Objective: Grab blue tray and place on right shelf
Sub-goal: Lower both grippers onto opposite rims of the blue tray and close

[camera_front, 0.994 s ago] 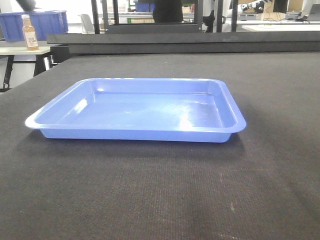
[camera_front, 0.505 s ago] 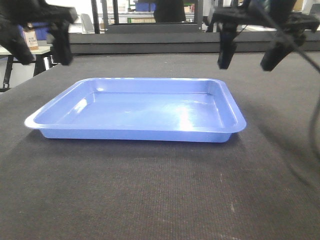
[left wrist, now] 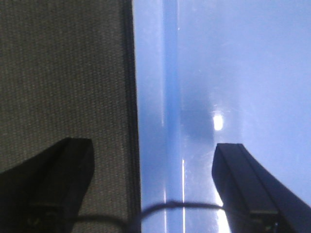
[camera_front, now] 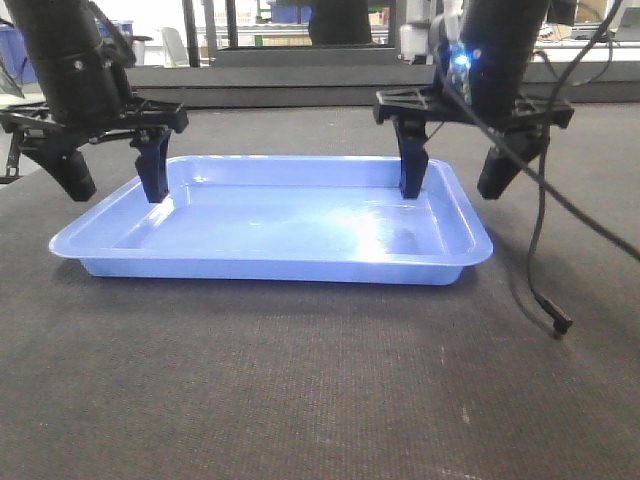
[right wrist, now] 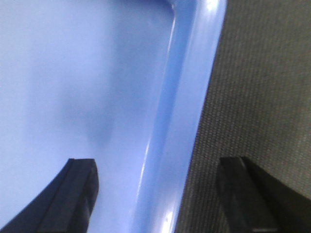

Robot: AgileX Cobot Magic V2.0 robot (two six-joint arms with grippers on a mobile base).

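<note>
The blue tray (camera_front: 270, 225) lies flat on the dark mat, a wide shallow piece of glossy light blue plastic. My left gripper (camera_front: 115, 180) is open and straddles the tray's left rim, one finger inside the tray and one outside over the mat. In the left wrist view the left gripper (left wrist: 153, 162) has the rim of the tray (left wrist: 218, 73) between its spread fingers. My right gripper (camera_front: 455, 180) is open and straddles the right rim the same way. The right wrist view shows the right gripper (right wrist: 158, 167) over the tray (right wrist: 73, 73) wall. Neither gripper touches the rim. The right shelf is out of view.
The black textured mat (camera_front: 300, 400) covers the table. A loose cable (camera_front: 545, 290) hangs from the right arm down to the mat beside the tray. A dark bar (camera_front: 300, 90) runs along the table's far edge, with frames and desks behind it.
Two seconds ago no arm was in view. Both grippers then came in above the tray and have since lowered to straddle its left and right rims. The tray has not moved.
</note>
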